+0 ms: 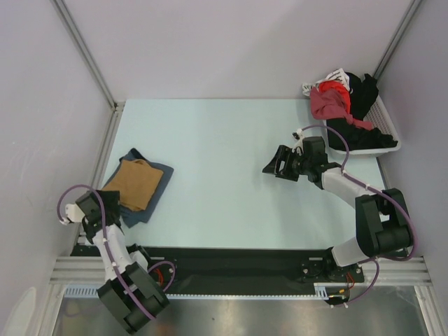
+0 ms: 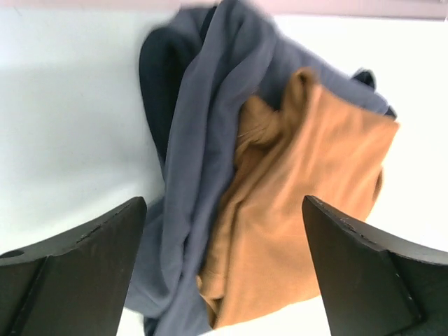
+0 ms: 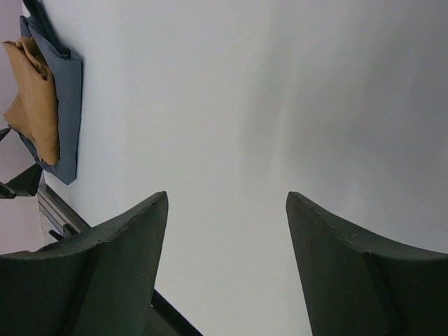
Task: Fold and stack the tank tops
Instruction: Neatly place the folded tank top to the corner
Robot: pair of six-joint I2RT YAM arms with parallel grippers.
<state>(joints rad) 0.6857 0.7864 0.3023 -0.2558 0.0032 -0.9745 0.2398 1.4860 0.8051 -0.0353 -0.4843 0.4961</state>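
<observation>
Tan top is laid on blue top at table's left edge; left gripper and right gripper are spread wide, empty.

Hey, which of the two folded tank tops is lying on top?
The tan-brown tank top; it lies on the slate-blue tank top, whose edges show around it.

The left arm stands folded close above its base at the near left; its left hand points away from the base, fingers spread wide and gripping nothing; the right arm bends at the elbow (far out on the right) and reaches low toward the middle; the right hand points left, jaws parted, nothing held between them.
</observation>
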